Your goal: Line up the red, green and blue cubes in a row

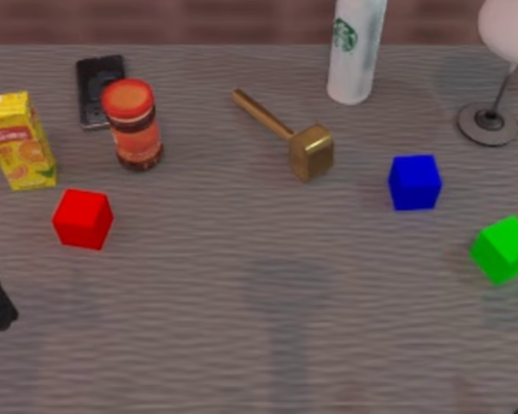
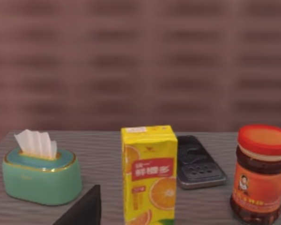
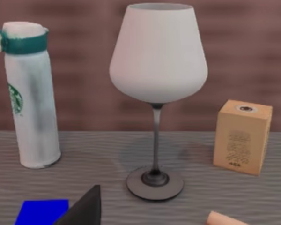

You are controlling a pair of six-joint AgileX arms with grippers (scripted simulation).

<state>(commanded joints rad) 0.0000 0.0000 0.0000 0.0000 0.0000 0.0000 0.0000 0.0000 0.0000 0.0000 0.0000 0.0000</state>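
red cube point(image 1: 83, 218) left; blue cube point(image 1: 414, 181), green cube point(image 1: 503, 249) right

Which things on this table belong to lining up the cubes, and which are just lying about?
Job:
matte bright red cube
matte deep blue cube
matte bright green cube

Lying about:
red-lidded brown jar
yellow juice carton
brass-coloured mallet
white tumbler
white wine glass
dark phone
green tissue box
tan cardboard box
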